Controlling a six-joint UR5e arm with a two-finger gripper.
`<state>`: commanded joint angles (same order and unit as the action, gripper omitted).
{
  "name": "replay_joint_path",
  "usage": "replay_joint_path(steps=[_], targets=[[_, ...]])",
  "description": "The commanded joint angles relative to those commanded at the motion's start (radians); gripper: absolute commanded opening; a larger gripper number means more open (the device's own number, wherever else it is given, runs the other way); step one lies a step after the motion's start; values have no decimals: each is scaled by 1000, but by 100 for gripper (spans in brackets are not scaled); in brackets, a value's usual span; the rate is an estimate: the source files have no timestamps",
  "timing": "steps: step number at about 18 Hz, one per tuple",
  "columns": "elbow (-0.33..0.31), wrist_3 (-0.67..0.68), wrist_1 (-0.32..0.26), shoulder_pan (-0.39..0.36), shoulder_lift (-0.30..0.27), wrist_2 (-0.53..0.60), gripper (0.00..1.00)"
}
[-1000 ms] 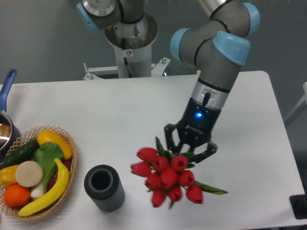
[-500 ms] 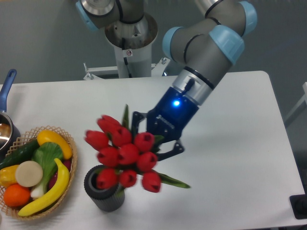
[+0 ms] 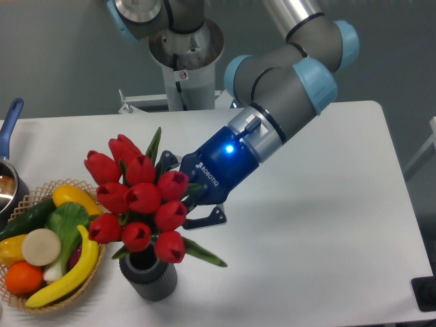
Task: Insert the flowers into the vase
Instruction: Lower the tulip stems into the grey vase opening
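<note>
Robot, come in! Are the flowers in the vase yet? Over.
Gripper shut on flowers. Bunch tilted over vase, mouth partly hidden, can't tell if stems are in. Basket close beside.

**Tulips carried leftward to the vase**

The two-finger black gripper (image 3: 182, 197) has swung from the right-centre of the table toward the left, tilting from a steeper, downward pose a second ago to a strong slant now, its jaws facing left. The bunch of red tulip buds with green stems and leaves (image 3: 138, 198), clamped between the jaws throughout, has travelled with it: earlier it hung just below the jaws, well right of the short dark grey ribbed cylinder vase (image 3: 148, 275); now it spreads left of the jaws, directly above the vase, its lowest buds covering part of the mouth
</note>
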<state>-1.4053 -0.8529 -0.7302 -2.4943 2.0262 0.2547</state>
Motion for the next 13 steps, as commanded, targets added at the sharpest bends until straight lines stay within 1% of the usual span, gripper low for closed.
replay_joint_path(steps=[1, 6, 13], targets=[[9, 0, 0, 6, 11, 0, 0], [14, -2, 0, 38, 43, -18, 0], [16, -6, 2, 48, 61, -29, 0]])
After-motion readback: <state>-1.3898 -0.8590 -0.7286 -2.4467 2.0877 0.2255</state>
